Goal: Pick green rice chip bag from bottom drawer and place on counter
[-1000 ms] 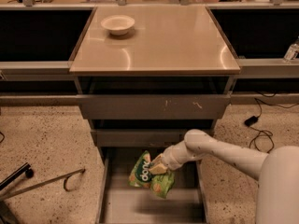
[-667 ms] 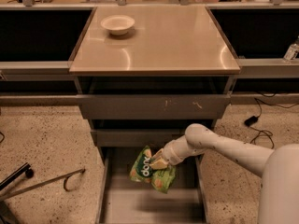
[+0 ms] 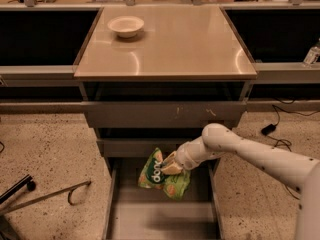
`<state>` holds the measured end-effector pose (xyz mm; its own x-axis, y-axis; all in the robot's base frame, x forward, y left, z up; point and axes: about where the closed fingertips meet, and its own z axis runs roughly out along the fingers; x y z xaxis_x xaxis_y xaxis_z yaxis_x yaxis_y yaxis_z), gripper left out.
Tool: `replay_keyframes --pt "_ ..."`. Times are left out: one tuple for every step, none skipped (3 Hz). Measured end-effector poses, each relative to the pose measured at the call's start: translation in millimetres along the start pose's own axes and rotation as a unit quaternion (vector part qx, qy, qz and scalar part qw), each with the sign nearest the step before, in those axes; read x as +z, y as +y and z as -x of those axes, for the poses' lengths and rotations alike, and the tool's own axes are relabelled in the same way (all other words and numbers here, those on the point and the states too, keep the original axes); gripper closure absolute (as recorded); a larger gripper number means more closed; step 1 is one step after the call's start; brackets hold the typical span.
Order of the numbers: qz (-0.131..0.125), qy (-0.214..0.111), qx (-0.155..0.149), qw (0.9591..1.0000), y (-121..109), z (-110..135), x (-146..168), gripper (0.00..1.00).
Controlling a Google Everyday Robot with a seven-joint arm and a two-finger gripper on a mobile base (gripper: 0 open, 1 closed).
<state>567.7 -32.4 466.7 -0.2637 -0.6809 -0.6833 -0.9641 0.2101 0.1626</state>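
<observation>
The green rice chip bag (image 3: pixel 159 174) hangs crumpled above the open bottom drawer (image 3: pixel 160 219), clear of its grey floor. My gripper (image 3: pixel 170 167) is shut on the bag's upper right part, at the end of the white arm that reaches in from the right. The bag sits just below the front of the middle drawer (image 3: pixel 150 146). The counter (image 3: pixel 170 39) is the glossy beige top of the cabinet, well above the gripper.
A white bowl (image 3: pixel 126 26) stands at the counter's back left. The top drawer (image 3: pixel 165 114) sticks out slightly above the arm. A dark metal rod and hook (image 3: pixel 50 196) lie on the speckled floor at the left. Cables (image 3: pixel 272 126) lie at the right.
The gripper has lifted the bag a little higher above the drawer floor and slightly towards the cabinet. The grip stays the same.
</observation>
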Motion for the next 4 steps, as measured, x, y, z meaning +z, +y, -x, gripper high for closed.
replay_keyframes --pt "-0.003 -0.008 -0.048 0.9988 36.1 59.7 -68.8 1.0" --pt "-0.017 -0.025 -0.099 0.9947 63.3 117.6 -138.2 1.0" --pt "-0.012 -0.055 -0.146 0.9877 56.6 163.9 -185.3 1.0" --pt "-0.011 -0.055 -0.146 0.9878 57.2 163.5 -184.2 1.0"
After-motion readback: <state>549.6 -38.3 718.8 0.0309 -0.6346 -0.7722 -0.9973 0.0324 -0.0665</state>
